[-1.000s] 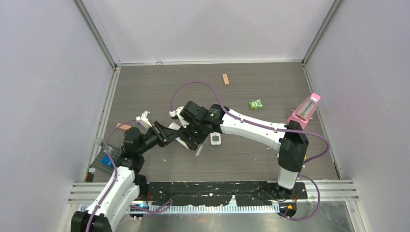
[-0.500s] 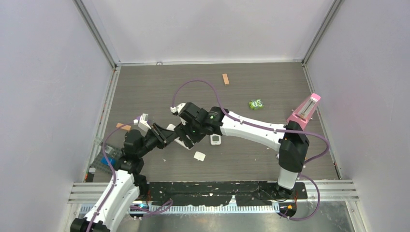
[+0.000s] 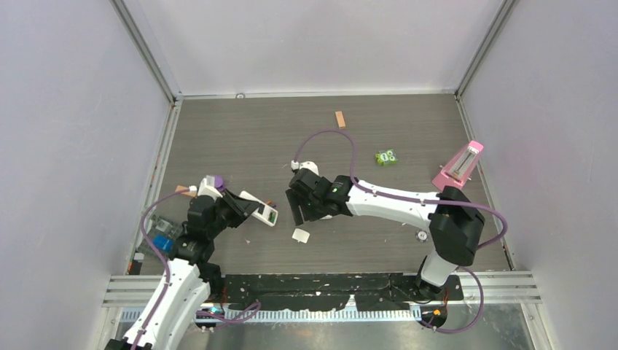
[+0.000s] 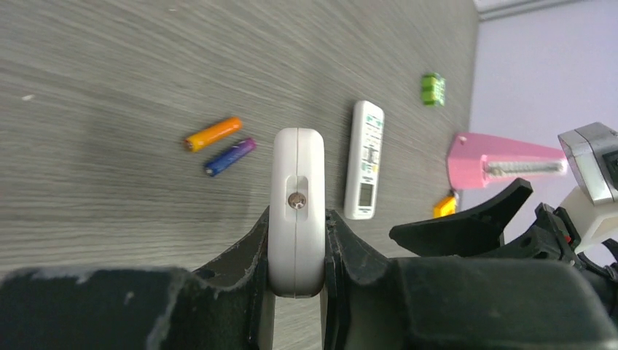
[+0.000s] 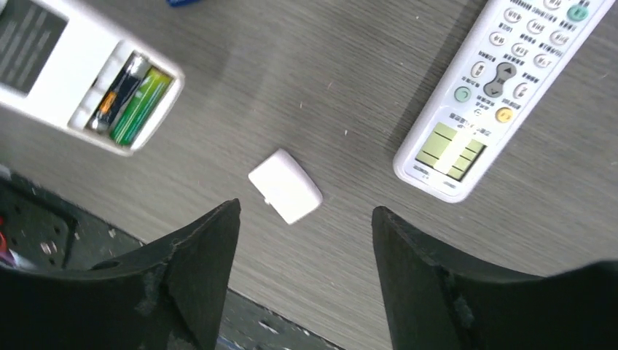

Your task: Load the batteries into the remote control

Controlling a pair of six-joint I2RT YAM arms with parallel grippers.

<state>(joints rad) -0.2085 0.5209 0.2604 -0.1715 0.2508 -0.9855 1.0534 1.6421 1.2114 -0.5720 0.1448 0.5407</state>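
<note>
- The left gripper (image 4: 295,235) is clamped on the front and back faces of a white handset (image 4: 295,171). It appears to hold the handset raised off the table (image 4: 109,65). Gripping the faces away from the battery bay likely keeps it exposed to the other arm.
- In the right wrist view this handset sits at 10 o'clock, back up. Its bay (image 5: 124,93) is uncovered and already carries two cells, one dark with orange and one green. Its face is hidden.
- The battery cover (image 5: 286,186) lies loose on the table, just below the middle of the right wrist view. Overhead it is at 6 o'clock from that arm's fingers.
- The right gripper (image 5: 304,211) is spread wide with nothing between its fingers, hovering over the cover. It looks free for the next pick.
- The remote control (image 5: 495,80), long with a small display, lies face up at 2 o'clock in the right wrist view. Its battery side is therefore against the table and cannot be reached as it lies.
- The orange battery (image 4: 213,133) and the blue-purple battery (image 4: 230,156) lie near each other, roughly parallel. In the left wrist view they are at 9 o'clock from the handset's tip, while the remote control is at 3 o'clock, just beside it.
- Neither battery is loaded, but the handset already has its two cells, so the task seems well along. The loose battery cover probably needs picking up next.
</note>
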